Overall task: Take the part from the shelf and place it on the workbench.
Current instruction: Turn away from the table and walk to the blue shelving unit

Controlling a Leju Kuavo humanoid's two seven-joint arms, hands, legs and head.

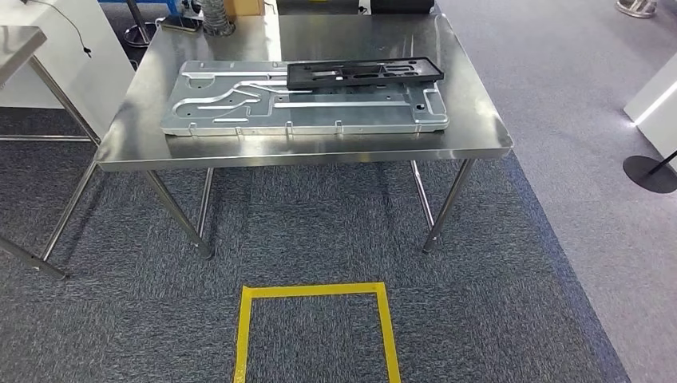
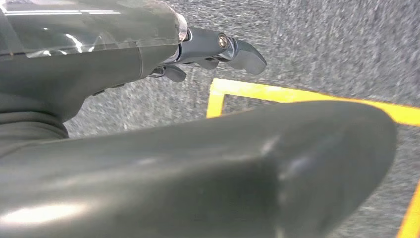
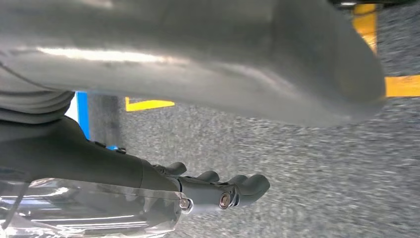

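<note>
A black flat part (image 1: 363, 73) lies on a large silver stamped metal plate (image 1: 303, 108) on the steel workbench (image 1: 319, 153) ahead of me. Both my hands hang low over the carpet, away from the bench. My left hand (image 2: 198, 163) holds nothing, its thick thumb in front and its dark fingers (image 2: 242, 53) stretched out. My right hand (image 3: 198, 59) is likewise empty, its fingers (image 3: 242, 188) extended and apart from the thumb.
A yellow tape square (image 1: 315, 291) marks the carpet in front of the bench. Another steel table (image 1: 20, 40) stands at the left. A white cabinet (image 1: 656, 100) and a black round stand base (image 1: 648, 173) sit on the smooth grey floor at the right.
</note>
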